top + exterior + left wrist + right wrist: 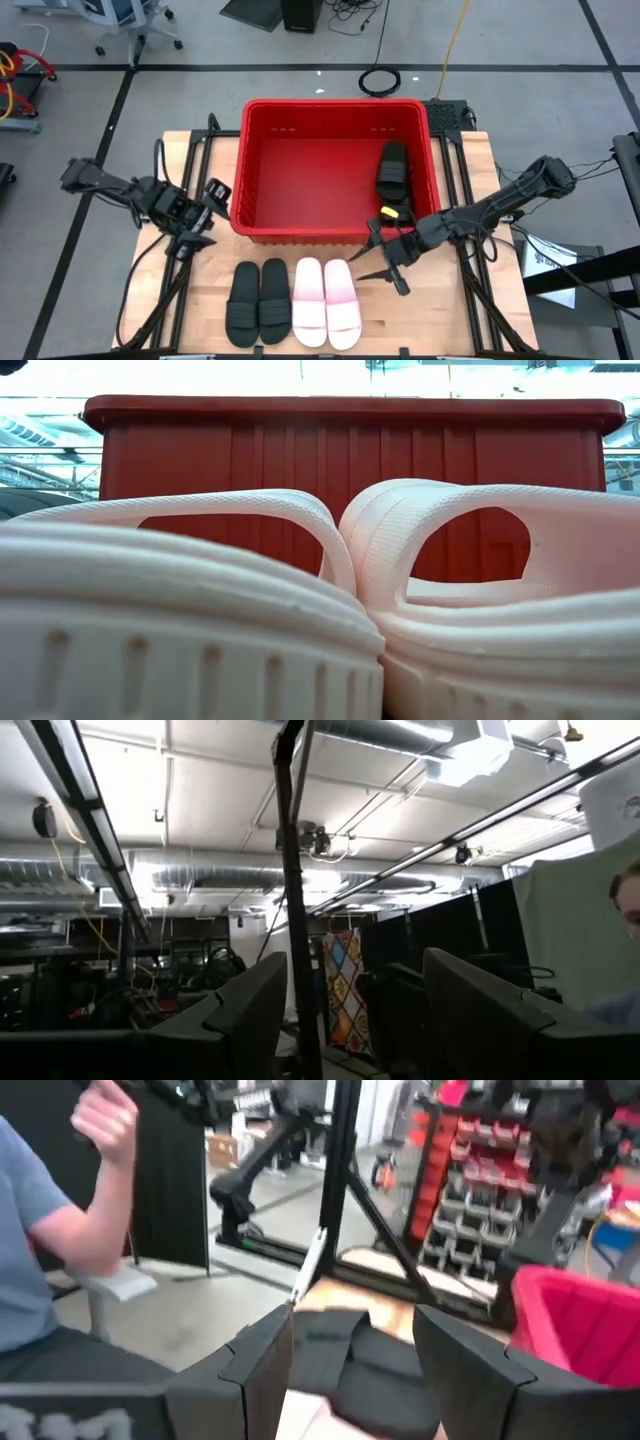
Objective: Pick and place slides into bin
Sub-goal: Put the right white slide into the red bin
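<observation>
The red bin (300, 228) stands at the table's far middle, and black slides (392, 170) lie inside it by its right wall. Two black slides (258, 301) and two pale pink slides (326, 302) lie side by side, soles down, on the table in front of the bin. The low view shows the pink pair (470, 580) close up with the bin (350, 450) behind. My right gripper (376, 264) is open and empty by the bin's near right corner, right of the pink pair. My left gripper (210, 215) is open and empty left of the bin.
The right wrist view looks between its open fingers (350, 1370) toward the black slides (365, 1365), with the bin's corner (590, 1320) to one side and a seated person (60, 1230) beyond the table. The left wrist view (350, 1010) points up at the ceiling.
</observation>
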Controlling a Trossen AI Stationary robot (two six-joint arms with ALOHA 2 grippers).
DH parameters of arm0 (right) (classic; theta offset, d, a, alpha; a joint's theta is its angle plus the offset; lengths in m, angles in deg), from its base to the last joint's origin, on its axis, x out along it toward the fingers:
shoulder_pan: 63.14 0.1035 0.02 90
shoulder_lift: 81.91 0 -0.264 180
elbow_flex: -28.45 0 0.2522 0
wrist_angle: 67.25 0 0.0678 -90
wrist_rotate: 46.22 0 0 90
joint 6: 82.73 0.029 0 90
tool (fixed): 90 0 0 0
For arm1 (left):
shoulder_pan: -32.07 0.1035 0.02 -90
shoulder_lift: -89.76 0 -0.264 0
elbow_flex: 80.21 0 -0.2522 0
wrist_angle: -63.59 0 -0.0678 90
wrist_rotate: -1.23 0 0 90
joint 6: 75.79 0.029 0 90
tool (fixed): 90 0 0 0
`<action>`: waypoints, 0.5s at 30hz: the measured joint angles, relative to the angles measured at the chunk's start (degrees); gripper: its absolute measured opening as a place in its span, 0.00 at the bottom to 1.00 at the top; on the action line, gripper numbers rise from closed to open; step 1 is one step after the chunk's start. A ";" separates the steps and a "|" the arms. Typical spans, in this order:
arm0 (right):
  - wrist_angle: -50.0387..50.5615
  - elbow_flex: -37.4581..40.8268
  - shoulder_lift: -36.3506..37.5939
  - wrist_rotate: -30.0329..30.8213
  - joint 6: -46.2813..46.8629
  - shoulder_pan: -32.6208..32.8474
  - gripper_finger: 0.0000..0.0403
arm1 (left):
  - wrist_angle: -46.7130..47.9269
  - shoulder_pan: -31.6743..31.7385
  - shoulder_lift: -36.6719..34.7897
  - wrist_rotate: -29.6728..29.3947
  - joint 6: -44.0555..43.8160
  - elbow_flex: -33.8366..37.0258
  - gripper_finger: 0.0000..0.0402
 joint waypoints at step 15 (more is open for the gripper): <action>5.70 0.02 -5.93 5.89 15.19 3.46 0.49 | -3.07 -6.83 4.88 -6.51 -2.69 0.00 0.60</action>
